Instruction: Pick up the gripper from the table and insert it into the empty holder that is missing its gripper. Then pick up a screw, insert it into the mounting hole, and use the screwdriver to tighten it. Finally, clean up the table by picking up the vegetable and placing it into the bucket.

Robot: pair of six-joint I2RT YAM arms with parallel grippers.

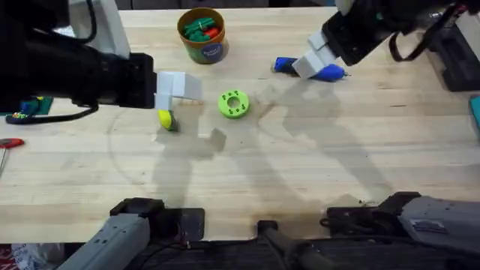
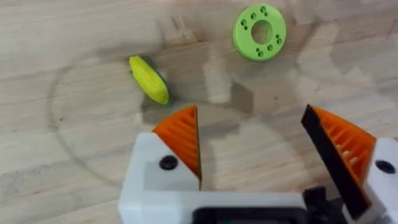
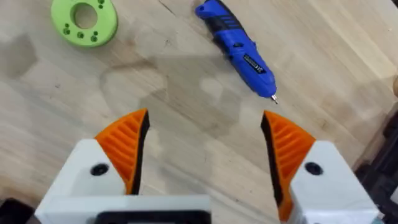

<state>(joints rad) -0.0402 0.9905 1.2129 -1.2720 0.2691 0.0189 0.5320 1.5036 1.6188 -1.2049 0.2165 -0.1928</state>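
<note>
The yellow vegetable (image 2: 148,79) lies on the surface, not yet in the bucket (image 1: 202,34). Left claw (image 2: 258,146) hangs released near it. Right claw (image 3: 205,149) is released near the screwdriver (image 3: 237,48).

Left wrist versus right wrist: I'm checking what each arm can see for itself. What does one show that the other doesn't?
Left wrist alone: the yellow vegetable lying on the table, ahead of the open left gripper. Right wrist alone: the blue screwdriver lying flat, apart from the open right gripper. Both share the green ring with its small holes.
</note>
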